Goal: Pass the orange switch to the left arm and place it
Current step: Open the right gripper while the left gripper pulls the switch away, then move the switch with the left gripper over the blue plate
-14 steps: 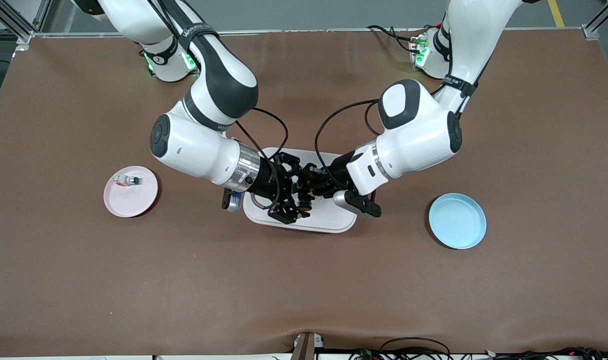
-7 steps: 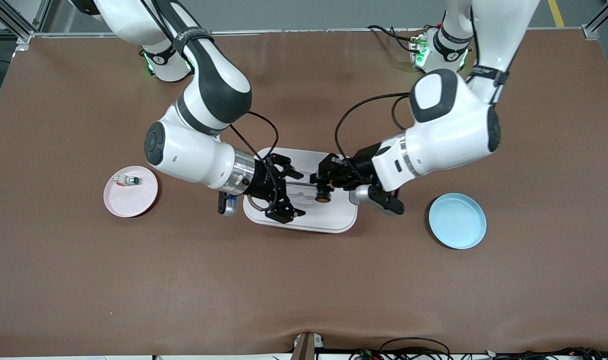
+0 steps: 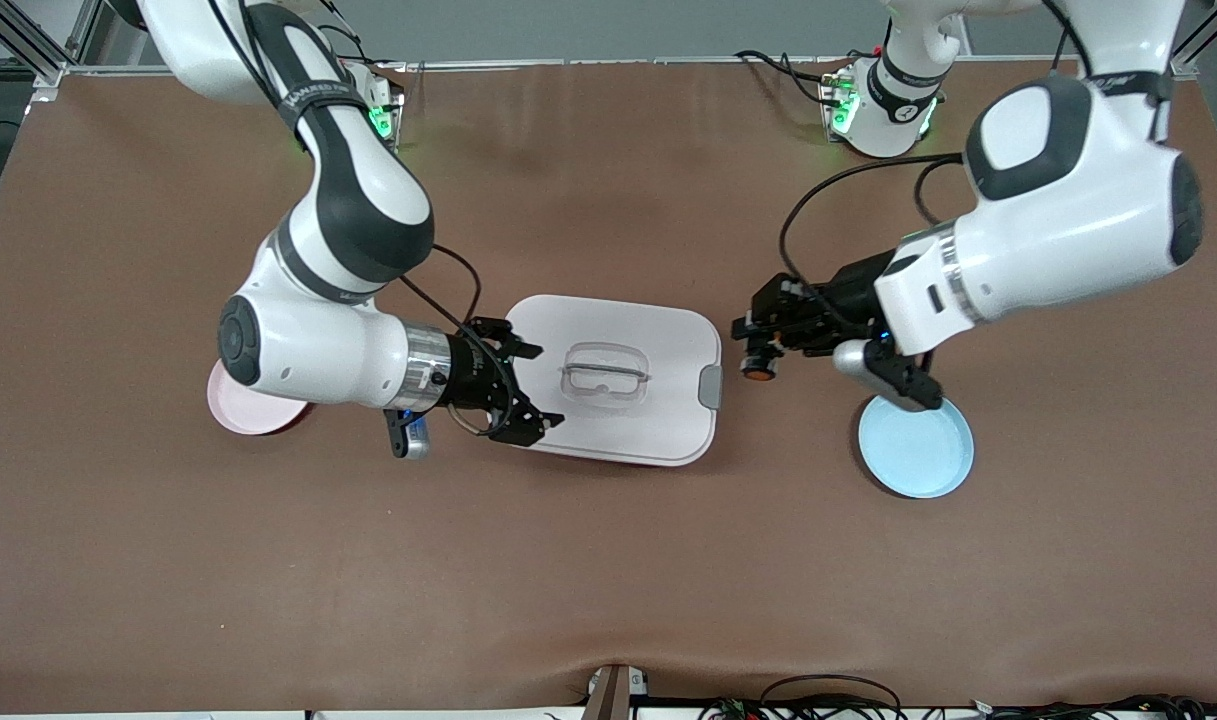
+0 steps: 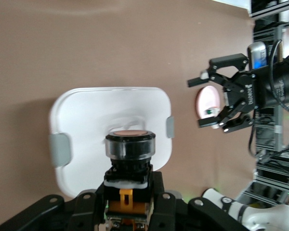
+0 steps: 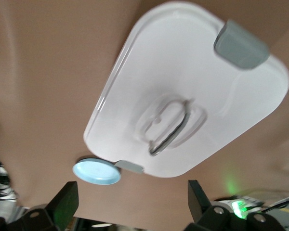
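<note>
Orange switch (image 3: 758, 367) black body, clamped in left gripper (image 3: 765, 345), above bare table between box (image 3: 618, 392) & blue plate. Box lid closed, mid-table.

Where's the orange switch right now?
The orange switch is held in the left hand, in the air between the box and the light blue plate.

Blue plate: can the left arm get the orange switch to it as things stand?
Probably yes. The left end effector, shut on the orange switch, is off the box, over bare table beside the blue plate, with nothing between them.
</note>
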Available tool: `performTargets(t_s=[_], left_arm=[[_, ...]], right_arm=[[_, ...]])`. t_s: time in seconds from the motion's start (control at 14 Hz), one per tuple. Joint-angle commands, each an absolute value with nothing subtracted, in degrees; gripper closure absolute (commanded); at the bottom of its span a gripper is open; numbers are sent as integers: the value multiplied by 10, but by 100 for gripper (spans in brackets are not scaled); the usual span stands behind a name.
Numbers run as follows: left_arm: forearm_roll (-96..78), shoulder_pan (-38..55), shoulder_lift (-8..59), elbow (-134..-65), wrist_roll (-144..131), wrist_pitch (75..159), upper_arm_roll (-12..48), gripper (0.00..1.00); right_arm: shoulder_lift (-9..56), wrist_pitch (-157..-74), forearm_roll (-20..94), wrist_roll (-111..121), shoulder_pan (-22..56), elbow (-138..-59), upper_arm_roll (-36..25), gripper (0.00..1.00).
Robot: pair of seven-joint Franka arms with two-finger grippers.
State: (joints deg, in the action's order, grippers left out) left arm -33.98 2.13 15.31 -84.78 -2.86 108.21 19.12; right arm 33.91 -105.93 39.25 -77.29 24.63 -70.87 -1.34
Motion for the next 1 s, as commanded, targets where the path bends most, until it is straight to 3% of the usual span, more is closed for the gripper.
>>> performTargets(t_s=[0.0, 0.43, 0.93], left_arm=[[-311, -3, 106, -853, -88, 1038, 190, 100], [-217, -52, 33, -853, -206, 941, 189, 100], [-211, -137, 33, -854, -272, 908, 188, 100]], right_arm=[[323, -989, 353, -688, 224, -700, -8, 0], [302, -852, 254, -449, 168, -700, -7, 0], [290, -783, 106, -192, 124, -700, -7, 0]])
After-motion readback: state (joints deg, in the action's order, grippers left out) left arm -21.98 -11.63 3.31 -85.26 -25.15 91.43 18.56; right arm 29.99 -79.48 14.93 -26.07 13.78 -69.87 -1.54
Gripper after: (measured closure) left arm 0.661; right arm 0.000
